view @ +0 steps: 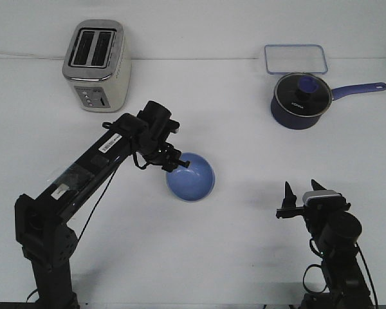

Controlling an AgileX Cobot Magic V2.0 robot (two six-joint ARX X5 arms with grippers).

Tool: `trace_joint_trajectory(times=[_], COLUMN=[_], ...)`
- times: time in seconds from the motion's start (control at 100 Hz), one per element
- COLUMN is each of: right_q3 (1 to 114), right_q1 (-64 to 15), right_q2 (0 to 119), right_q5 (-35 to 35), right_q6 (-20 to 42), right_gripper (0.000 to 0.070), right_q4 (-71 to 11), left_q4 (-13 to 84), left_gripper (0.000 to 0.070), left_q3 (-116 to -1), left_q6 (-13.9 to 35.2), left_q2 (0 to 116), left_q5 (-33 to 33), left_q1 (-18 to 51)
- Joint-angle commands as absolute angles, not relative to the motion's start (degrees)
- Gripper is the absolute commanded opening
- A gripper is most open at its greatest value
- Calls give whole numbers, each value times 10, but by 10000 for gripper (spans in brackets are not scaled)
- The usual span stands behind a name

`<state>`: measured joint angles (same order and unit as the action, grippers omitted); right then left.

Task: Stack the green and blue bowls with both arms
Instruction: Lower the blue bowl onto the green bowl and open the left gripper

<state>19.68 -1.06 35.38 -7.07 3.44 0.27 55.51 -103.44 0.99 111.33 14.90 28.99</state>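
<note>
The light blue bowl [192,177] is near the middle of the white table, tilted so that its inside faces the camera. My left gripper [175,161] reaches in from the left and is partly open at the bowl's upper left rim. My right gripper [302,196] is open and empty at the front right, fingers pointing up, well apart from the bowl. The green bowl is not in view.
A silver toaster [95,64] stands at the back left. A clear lidded container [296,59] lies at the back right. A dark navy saucepan with a glass lid [300,100] stands just in front of it, its handle pointing right.
</note>
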Motion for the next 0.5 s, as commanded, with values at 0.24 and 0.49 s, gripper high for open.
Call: trace_joint_trajectory(times=[0.24,0.49], right_q3=[197,197], right_q1=[-11,-11], right_q2=[356,356], right_q5=[-71,-70], right_q6=[41,41], right_gripper=[489,489], right_q4=[9,9], left_q4=[554,548], left_gripper=[546,590], left_q3=[-1046,-1056], left_q6=[11,11], left_q2=[1125,1103], left_q5=[150,150], left_q1=[284,253])
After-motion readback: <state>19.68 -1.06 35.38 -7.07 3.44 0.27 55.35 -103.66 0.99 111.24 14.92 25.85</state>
